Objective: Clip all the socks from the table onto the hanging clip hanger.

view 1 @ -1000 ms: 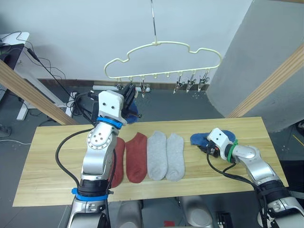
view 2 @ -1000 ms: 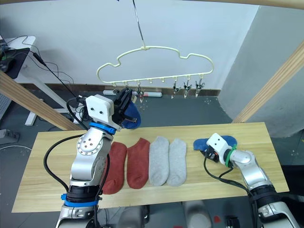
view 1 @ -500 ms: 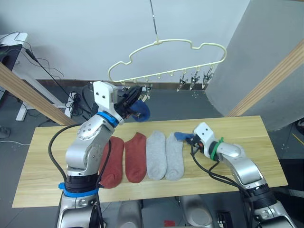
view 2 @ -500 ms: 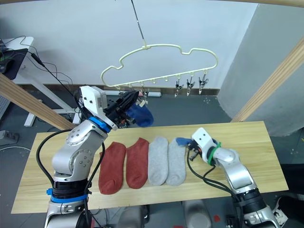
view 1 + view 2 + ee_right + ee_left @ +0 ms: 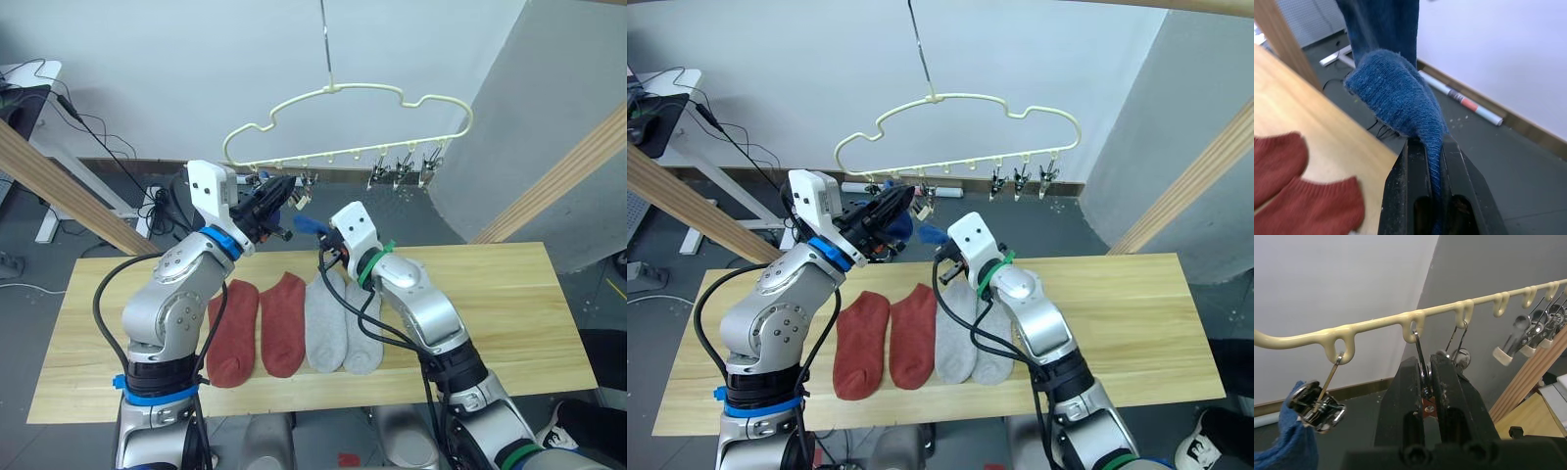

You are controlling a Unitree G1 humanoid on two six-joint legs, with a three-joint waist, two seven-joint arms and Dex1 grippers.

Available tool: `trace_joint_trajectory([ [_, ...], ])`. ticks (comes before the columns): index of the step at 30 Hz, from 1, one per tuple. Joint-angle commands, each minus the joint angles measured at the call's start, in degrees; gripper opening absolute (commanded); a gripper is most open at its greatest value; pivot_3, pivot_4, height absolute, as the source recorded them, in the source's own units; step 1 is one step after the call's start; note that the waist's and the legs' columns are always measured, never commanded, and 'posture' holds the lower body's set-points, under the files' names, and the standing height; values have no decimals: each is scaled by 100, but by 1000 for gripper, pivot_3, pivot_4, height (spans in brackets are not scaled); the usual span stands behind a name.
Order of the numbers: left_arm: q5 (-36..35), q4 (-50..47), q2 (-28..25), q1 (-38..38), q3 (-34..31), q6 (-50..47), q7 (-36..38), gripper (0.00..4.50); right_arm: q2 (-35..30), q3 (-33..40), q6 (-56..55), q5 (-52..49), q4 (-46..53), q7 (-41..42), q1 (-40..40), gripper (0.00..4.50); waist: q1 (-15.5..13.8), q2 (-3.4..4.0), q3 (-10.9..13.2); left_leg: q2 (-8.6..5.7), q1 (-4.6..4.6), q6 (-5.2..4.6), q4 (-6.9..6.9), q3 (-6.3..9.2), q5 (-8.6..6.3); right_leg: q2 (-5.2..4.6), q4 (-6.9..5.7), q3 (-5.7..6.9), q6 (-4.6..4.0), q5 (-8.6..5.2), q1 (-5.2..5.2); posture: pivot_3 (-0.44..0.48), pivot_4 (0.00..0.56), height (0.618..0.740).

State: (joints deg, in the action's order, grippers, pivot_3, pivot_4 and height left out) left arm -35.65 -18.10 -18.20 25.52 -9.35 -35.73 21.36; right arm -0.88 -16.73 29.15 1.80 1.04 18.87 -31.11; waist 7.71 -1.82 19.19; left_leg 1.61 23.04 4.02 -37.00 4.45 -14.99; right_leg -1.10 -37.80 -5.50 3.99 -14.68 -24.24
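The pale-yellow clip hanger (image 5: pixel 343 98) hangs above the table's (image 5: pixel 509 313) far edge. My left gripper (image 5: pixel 1423 363) is raised to its row of clips and shut on the second metal clip (image 5: pixel 1422 382). One blue sock (image 5: pixel 1283 450) dangles from the first clip beside it. My right gripper (image 5: pixel 321 235) is lifted just under the hanger, shut on the other blue sock (image 5: pixel 1396 93), close to the left fingers. Two rust-red socks (image 5: pixel 260 323) and two light grey socks (image 5: pixel 343 323) lie side by side on the table.
Three spare clips (image 5: pixel 402 171) hang at the hanger's right end. Thick wooden poles (image 5: pixel 59 186) slant down on both sides behind the table. A desk and cables (image 5: pixel 39 88) stand on the floor at the far left.
My right arm lifted the blue sock off the table's right part and swung it up and left to the hanger. The left gripper stayed at the clips.
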Motion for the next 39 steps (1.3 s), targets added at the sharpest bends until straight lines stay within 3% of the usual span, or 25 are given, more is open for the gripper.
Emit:
trace_joint_trajectory([
  [1, -5, -297, 4, -23, -4, 94, -49, 0, 99, 125, -295, 16, 124, -189, -65, 37, 6, 0, 0, 0, 0, 0, 0, 0, 0, 0, -1, 0, 0, 0, 0, -180, 346, 740],
  [28, 79, -256, 121, -189, 16, 258, -227, 0, 668, 82, -231, -203, 374, -220, -131, 37, 22, 0, 0, 1, -1, 0, -1, 0, 0, 2, -7, -1, 0, 0, -1, -182, 338, 740],
  [36, 156, -261, 4, -299, 39, 280, -136, 2502, 739, 57, -229, -204, 342, -221, -144, 0, 23, 0, 0, 1, -1, 0, -1, 0, 0, 2, -8, 0, 0, 0, -2, -182, 338, 740],
  [39, 217, -268, -41, -360, 35, 330, -110, 2696, 762, 31, -265, -224, 331, -172, -136, 0, 23, 0, 0, 1, -1, 0, -1, 0, 0, 2, -8, -1, 0, 0, -2, -181, 332, 740],
])
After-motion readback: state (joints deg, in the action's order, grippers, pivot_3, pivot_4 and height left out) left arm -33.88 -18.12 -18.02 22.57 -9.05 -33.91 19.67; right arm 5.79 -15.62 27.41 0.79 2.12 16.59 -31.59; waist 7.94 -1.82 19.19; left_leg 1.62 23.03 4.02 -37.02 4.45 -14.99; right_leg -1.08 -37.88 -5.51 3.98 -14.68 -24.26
